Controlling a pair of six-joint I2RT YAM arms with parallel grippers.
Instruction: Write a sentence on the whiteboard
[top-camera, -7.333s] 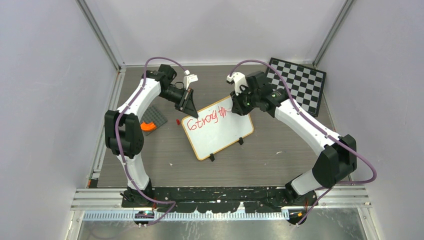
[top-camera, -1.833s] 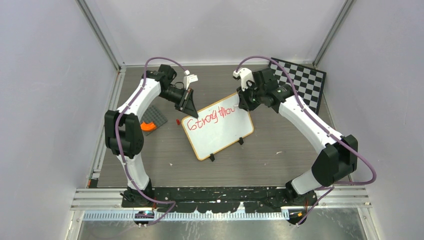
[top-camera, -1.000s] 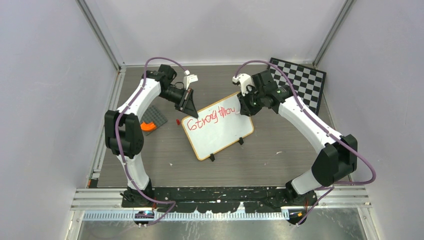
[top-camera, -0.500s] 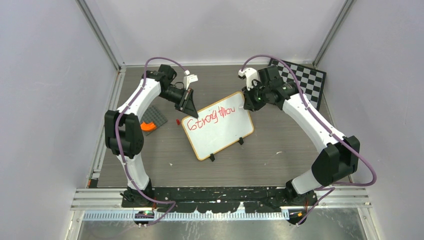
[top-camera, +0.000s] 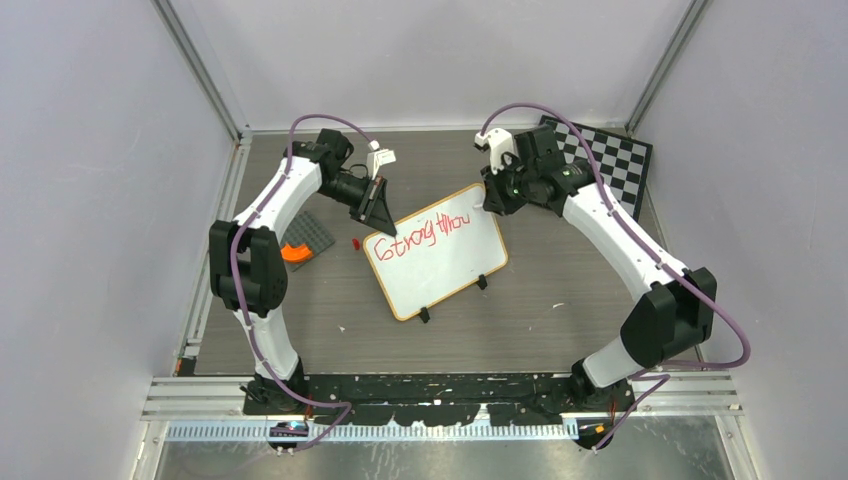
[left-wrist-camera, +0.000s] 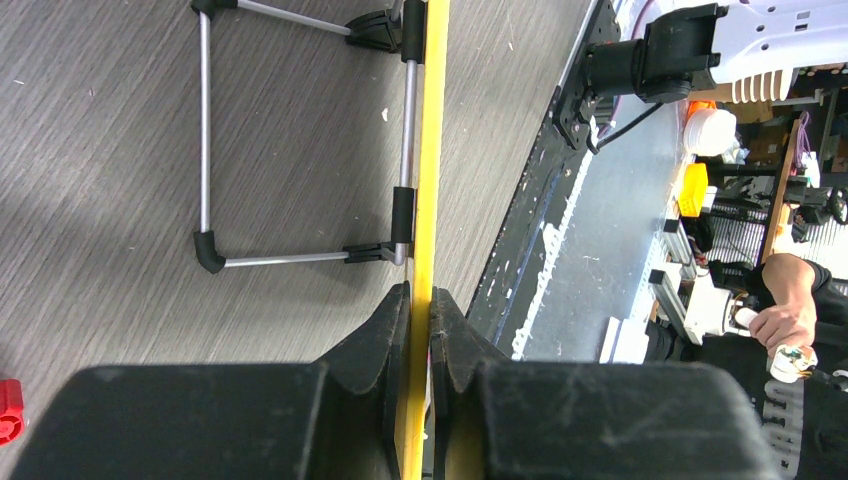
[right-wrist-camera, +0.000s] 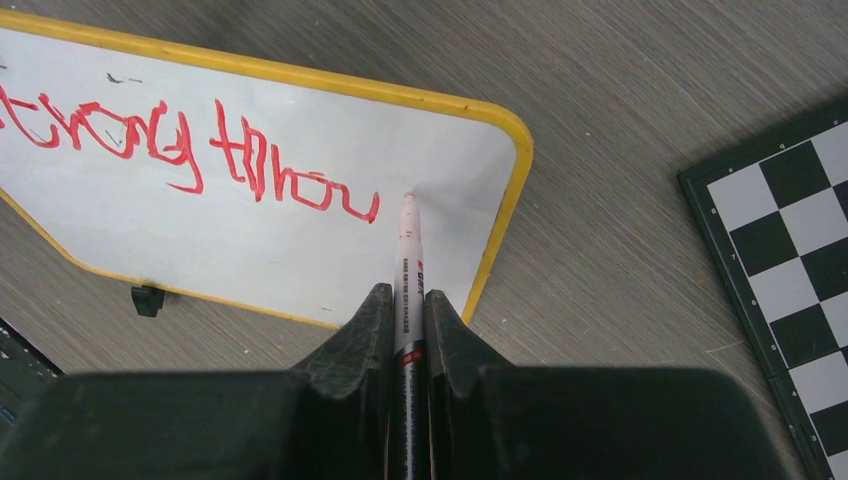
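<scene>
The right hand (right-wrist-camera: 405, 300) grasps the marker (right-wrist-camera: 409, 255), tip just right of the sentence (right-wrist-camera: 250, 165), near the whiteboard (right-wrist-camera: 330, 270) far-right corner. The left hand (left-wrist-camera: 420, 300) clamps its far edge near the left end.

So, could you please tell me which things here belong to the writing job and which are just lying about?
In use: whiteboard, clamped by left pincer; red writing; marker in right pincer.
Lying about: checkered board; grey plate with orange piece; small red cap.
</scene>
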